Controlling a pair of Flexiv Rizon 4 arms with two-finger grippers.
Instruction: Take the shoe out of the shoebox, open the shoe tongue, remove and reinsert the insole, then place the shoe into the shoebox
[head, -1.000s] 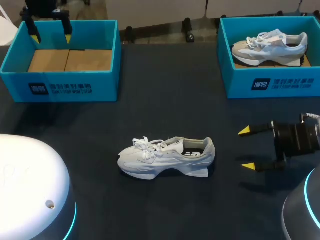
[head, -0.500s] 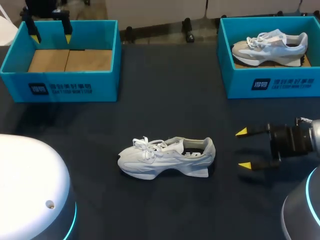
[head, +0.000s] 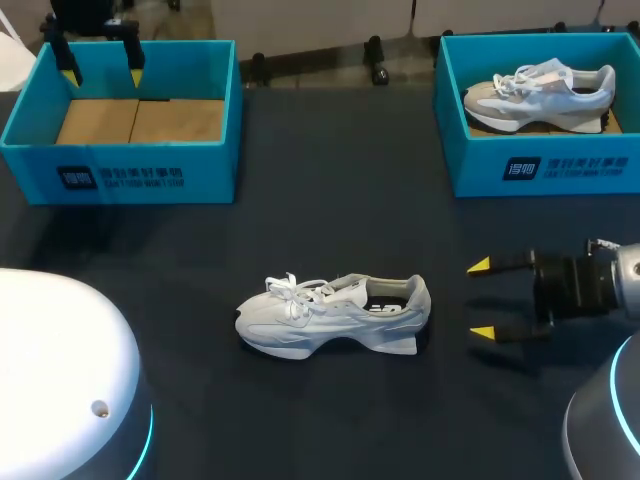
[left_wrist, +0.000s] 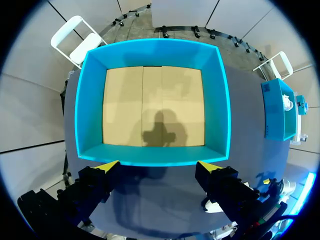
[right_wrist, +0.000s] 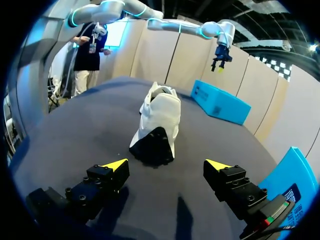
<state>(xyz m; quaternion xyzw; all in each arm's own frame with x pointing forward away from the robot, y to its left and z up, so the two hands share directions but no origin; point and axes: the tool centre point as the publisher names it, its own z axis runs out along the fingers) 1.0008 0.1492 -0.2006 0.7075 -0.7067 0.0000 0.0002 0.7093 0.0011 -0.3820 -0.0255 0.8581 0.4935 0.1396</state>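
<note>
**Here, a white shoe on the table, both grippers spread and holding nothing**

Broadly, a dark table (head: 340, 180) carries two teal shoeboxes at its far side, well apart from each other. The left shoebox (head: 130, 165) holds only its bare cardboard floor. The right shoebox (head: 540, 165) holds a grey-and-white sneaker (head: 540, 92) lying on its sole.

The white shoe (head: 330, 315) stands upright on its sole on the open table, nearer than both boxes and roughly midway between them. Its laced toe points toward my left side and its heel toward my right. The collar gapes and a dark lining shows inside.

The right gripper (head: 482, 298) is low over the table just beyond the shoe's heel, with its fingers spread wide and apart from the shoe. Its wrist view shows the heel straight ahead of the open yellow tips.

The left gripper (head: 103, 75) hangs above the left shoebox's far wall. Its fingers are parted too, and nothing sits between them.
</note>
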